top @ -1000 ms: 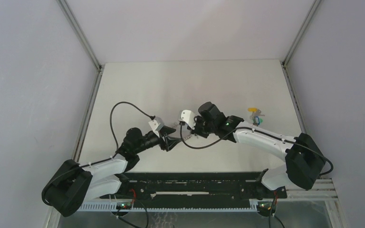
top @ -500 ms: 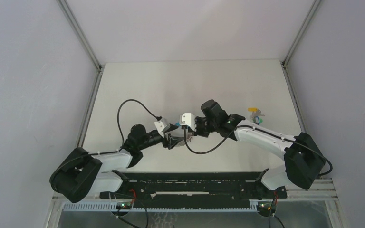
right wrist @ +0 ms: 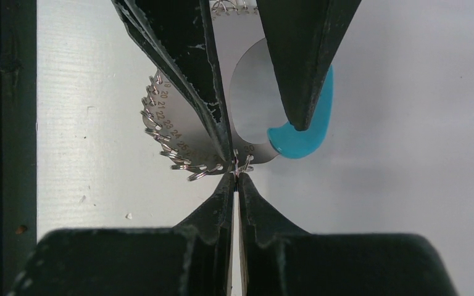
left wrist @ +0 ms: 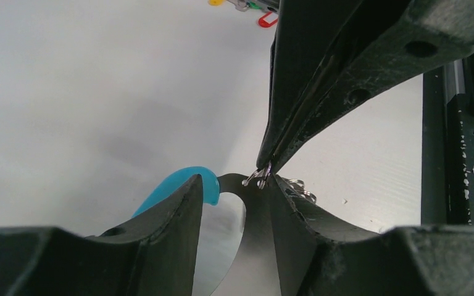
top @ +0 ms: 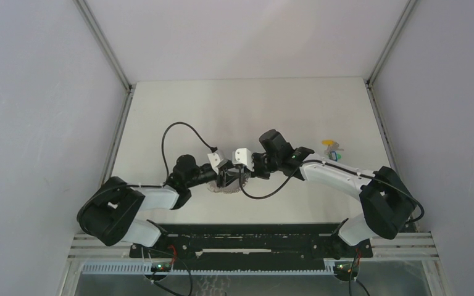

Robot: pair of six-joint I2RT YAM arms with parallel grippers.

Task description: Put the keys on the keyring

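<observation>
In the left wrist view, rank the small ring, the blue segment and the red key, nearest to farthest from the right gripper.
1. The small ring, pinched by the right gripper.
2. The blue segment, close by, left in the view.
3. The red key, far off, at the top edge.

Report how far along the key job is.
Done: nothing yet. The keys lie loose on the table, apart from the keyring.
In hand: the right gripper is shut on a small ring at the keyring's edge. The left gripper straddles it with fingers apart; whether it grips is unclear.
Left: fetching and threading every key.
</observation>
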